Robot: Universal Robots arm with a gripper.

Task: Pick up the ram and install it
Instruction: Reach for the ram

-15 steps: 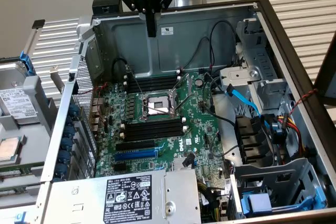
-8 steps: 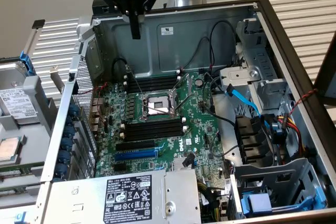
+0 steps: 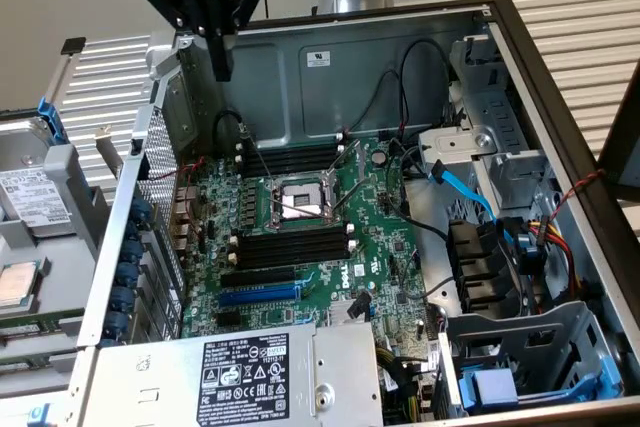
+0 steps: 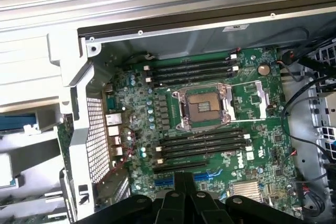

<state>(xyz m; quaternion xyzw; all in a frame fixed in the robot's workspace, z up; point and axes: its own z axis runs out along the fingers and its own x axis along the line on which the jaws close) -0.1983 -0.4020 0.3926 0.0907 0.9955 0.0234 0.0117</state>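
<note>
Exterior view: ram not made out with any certainty, and none plainly seen in the wrist view either; cannot tell where it lies. Nothing green seen between the fingers of the tool (image 3: pixel 222 67). Fingers pressed together to a narrow tip, with no visible gap and no visible load. Tool hanging above the far corner of the open case (image 3: pixel 390 67), at the exterior view's left, clear of the motherboard (image 3: pixel 390 247) below.

Two banks of long black slots on the board: one bank (image 3: pixel 290 159) beyond the socket (image 3: pixel 297 199), the other (image 3: pixel 295 247) on its near side. Blue slot (image 3: pixel 258 295) just past that nearer bank, toward the power supply (image 3: pixel 250 377). Blue cable (image 3: pixel 460 187) running across the drive bays at the exterior view's right. Coin cell (image 3: pixel 379 158) beside the far bank.

Wrist view: same board seen from above. Tool (image 4: pixel 184 179) showing as dark fingers meeting in a thin seam, overlapping the blue slot (image 4: pixel 210 176) in the picture. Both slot banks (image 4: pixel 191 69) (image 4: pixel 202 148) laid out plainly either side of the socket (image 4: pixel 203 103), every slot dark along its length. Coin cell (image 4: pixel 264 69) at the end of one bank. Heatsink (image 4: pixel 245 190) visible in both views; power supply and drive bays visible in the exterior view only.
</note>
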